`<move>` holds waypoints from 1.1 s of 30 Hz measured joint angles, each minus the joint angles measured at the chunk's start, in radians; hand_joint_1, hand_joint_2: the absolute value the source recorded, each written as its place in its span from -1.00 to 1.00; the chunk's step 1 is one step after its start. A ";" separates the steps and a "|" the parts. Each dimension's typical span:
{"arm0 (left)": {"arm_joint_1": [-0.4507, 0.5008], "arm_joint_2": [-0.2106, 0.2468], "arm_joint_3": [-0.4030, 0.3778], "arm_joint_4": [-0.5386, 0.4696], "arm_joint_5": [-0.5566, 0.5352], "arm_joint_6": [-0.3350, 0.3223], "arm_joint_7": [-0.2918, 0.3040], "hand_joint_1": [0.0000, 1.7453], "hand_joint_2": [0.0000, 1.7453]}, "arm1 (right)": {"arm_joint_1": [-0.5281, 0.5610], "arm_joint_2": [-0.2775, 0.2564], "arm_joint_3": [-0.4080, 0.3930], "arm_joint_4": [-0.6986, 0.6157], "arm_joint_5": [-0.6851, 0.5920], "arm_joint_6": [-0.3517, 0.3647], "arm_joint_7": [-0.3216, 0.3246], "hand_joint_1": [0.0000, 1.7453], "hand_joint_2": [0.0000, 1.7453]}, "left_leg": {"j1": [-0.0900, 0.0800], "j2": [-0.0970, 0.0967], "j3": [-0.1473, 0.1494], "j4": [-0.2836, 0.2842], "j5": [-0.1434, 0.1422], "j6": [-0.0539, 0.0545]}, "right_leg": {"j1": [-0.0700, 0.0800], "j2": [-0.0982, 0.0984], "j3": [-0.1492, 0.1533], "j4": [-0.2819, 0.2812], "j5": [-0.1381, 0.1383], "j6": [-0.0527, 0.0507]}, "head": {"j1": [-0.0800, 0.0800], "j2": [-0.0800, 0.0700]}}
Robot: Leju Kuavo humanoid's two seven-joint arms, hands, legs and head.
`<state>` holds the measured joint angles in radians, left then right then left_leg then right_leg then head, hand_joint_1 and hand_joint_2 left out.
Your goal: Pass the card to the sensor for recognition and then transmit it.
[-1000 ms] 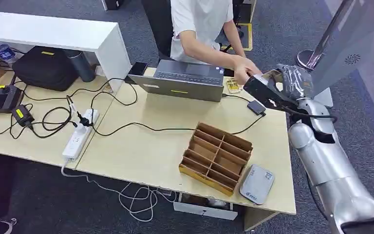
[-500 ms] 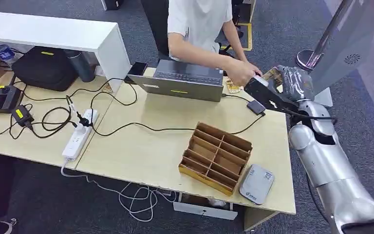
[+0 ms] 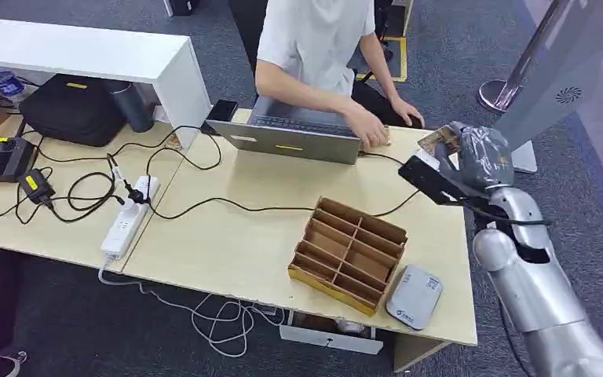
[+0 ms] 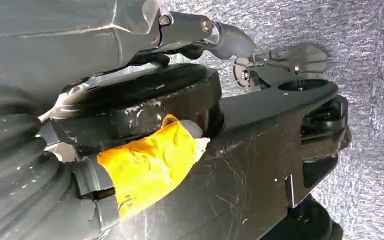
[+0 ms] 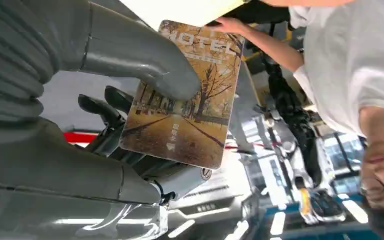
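Note:
My right hand [image 3: 477, 154] is raised over the table's far right corner and holds a hotel card [image 3: 440, 139] printed with autumn trees. In the right wrist view the thumb [image 5: 145, 65] presses on the card [image 5: 190, 100] and darker fingers lie behind it. A flat grey sensor pad [image 3: 414, 296] lies at the table's near right edge, well below my hand. A person in a white shirt [image 3: 314, 39] sits across the table with a hand [image 3: 373, 135] on the laptop [image 3: 298, 135]. My left hand [image 4: 130, 90] hangs by my body with nothing in it.
A brown cardboard divider tray [image 3: 349, 251] stands just left of the grey pad. Cables and a white power strip [image 3: 129, 216] cross the left of the table [image 3: 235, 251]. A black bag [image 3: 74, 110] sits far left. A silver panel on a stand [image 3: 557, 71] rises at the right.
The person's hand has let go of the card and drawn back to the laptop. My right hand has moved slightly nearer and lower with the card in it.

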<state>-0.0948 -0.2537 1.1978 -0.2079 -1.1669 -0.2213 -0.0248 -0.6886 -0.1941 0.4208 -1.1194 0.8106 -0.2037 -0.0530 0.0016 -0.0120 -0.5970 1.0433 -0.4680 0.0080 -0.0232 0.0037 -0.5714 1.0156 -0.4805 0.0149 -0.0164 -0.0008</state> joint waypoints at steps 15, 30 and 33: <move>0.000 0.002 0.038 0.000 0.022 -0.006 -0.003 -1.00 1.00 | 0.470 -0.123 -0.162 -0.406 0.056 -0.092 -0.101 1.00 1.00 | 0.000 0.000 -0.001 -0.001 -0.001 0.001 | 0.000 -0.001 0.000 -0.001 -0.001 0.000 | 0.001 0.000; 0.000 0.005 0.042 0.000 0.004 -0.019 -0.008 -1.00 1.00 | 0.656 -0.112 -0.196 -0.442 0.128 -0.098 -0.107 1.00 1.00 | 0.000 0.001 -0.001 -0.001 -0.001 0.001 | 0.000 0.000 0.000 -0.001 0.000 0.000 | 0.000 0.000; 0.000 0.006 0.042 0.000 0.001 -0.020 -0.008 -1.00 1.00 | 0.667 -0.097 -0.190 -0.418 0.143 -0.101 -0.106 1.00 1.00 | 0.000 0.001 -0.001 -0.001 -0.001 0.001 | 0.000 0.000 0.000 -0.001 0.000 0.000 | 0.000 0.000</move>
<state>-0.0944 -0.2480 1.2402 -0.2079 -1.1661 -0.2414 -0.0324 -0.0213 -0.2911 0.2308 -1.5378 0.9541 -0.3044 -0.1595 0.0017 -0.0111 -0.5983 1.0425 -0.4691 0.0089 -0.0230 0.0037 -0.5717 1.0146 -0.4809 0.0153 -0.0160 -0.0008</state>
